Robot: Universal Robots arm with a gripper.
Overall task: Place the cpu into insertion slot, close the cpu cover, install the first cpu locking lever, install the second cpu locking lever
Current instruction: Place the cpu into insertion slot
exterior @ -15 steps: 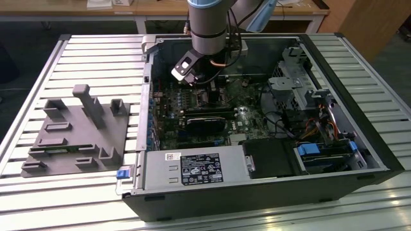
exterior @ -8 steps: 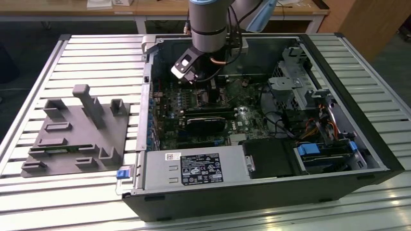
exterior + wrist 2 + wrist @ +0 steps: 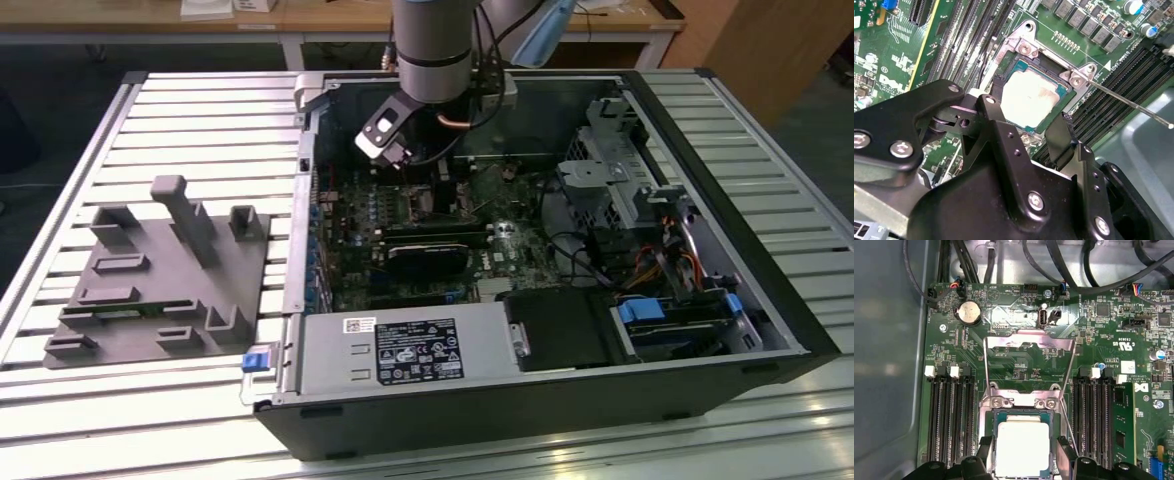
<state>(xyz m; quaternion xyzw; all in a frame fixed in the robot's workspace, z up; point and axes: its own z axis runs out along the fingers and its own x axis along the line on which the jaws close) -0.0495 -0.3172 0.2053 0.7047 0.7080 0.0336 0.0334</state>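
**Cpu in the slot, hand open above it: easy to spoil now**

Working deep inside the open case (image 3: 534, 425) on the desk (image 3: 200, 130), with little room to spare. Guessing at troubles, biggest thing first.

Could bump the cover (image 3: 1029, 337), standing open just behind the slot (image 3: 1019, 401), and tip it down onto the hand (image 3: 1023, 440). Would come from swinging back too far on the way up.

Could drag the cpu (image 3: 1022, 447) (image 3: 1031, 97) up again, or leave it crooked, by catching it with a finger. Sits inside the slot's rim in both wrist views, flat as far as can be seen. Cannot tell if fully down. Could hurt the slot underneath by pressing on a crooked cpu.

Could snag the thin lever (image 3: 1104, 89), sticking out loose right beside the slot in the second wrist view. Would take only a small sideways slip.

Now the hand. Hanging low over the green board (image 3: 1104, 340), right on top of the slot. Fingers (image 3: 985, 460) wide apart. Hovers open above the cpu. Holding nothing. Not touching the cover or the lever.
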